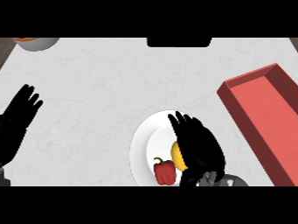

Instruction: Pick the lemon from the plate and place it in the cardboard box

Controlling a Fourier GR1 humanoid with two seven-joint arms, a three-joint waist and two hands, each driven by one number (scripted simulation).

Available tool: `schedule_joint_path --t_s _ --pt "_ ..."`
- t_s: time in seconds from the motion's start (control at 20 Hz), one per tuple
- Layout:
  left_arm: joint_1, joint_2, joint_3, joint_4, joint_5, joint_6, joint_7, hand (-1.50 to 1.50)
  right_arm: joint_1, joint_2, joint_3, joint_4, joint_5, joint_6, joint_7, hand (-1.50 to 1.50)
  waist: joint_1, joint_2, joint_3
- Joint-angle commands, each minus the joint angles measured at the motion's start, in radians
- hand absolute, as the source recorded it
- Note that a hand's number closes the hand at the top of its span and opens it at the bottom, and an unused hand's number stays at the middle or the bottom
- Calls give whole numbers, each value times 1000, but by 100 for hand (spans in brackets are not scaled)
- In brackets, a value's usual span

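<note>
Lemon (176,155) lay on the plate (144,144), showing only as a yellow sliver at the left edge of the right hand (197,146), beside a red pepper (164,171). What showed ran lengthwise away from the robot, along the hand. That hand lay over it, fingers (180,123) stretched out, with no curl round the lemon to be seen. The red box (270,118) stood to its right. The left hand (12,122) rested open, well apart over the bench (99,87).
</note>
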Motion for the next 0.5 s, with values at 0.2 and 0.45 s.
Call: schedule_joint_path --t_s 0.2,0.45 --pt "-44 -64 -8 17 -59 14 13 0 10 41 17 75 64 2 21 -150 -1 0 0" --pt "15 -46 49 13 -56 -55 -25 0 21 39 -9 102 73 20 -22 -150 0 0 0"
